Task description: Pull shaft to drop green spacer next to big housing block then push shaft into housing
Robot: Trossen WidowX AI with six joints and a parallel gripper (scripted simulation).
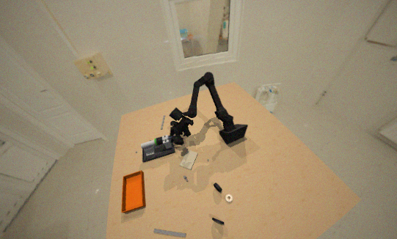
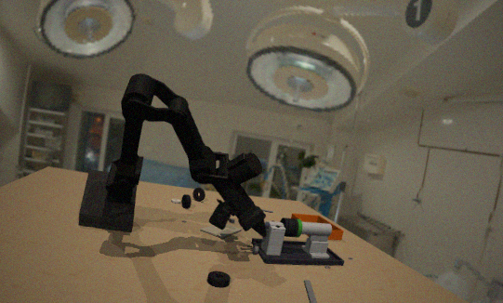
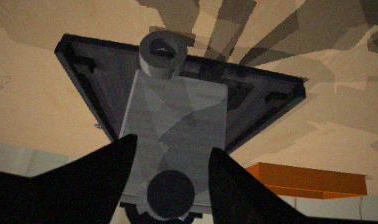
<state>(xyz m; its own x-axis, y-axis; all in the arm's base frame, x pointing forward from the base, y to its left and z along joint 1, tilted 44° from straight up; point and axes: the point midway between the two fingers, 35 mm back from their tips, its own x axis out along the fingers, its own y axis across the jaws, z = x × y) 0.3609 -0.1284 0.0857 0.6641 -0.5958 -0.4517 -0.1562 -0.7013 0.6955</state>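
Observation:
The shaft's dark round end [image 3: 171, 194] sticks out of the grey support block [image 2: 274, 239] [image 3: 190, 100]. My gripper [image 3: 174, 149] is at this end, partly closed but still open, one finger on each side with gaps to the shaft. In the top and exterior views the fingertips are small and partly hidden. The green spacer [image 1: 155, 141] [image 2: 299, 228] is on the shaft against the big light-grey housing block [image 2: 318, 229]. Black spacers [image 2: 290, 227] sit between it and the support block. All stand on the dark base plate [image 2: 294, 256] [image 3: 102, 75].
An orange tray [image 1: 133, 192] [image 3: 310, 180] lies beyond the base plate. A pale flat plate [image 1: 188, 160] lies beside the fixture. Black rings [image 1: 217, 187] [image 2: 218, 279], a white ring [image 1: 226, 199] and grey bars [image 1: 169, 233] [image 1: 163, 122] lie on the table. A grey ring [image 3: 146, 57] sticks out low at the support block.

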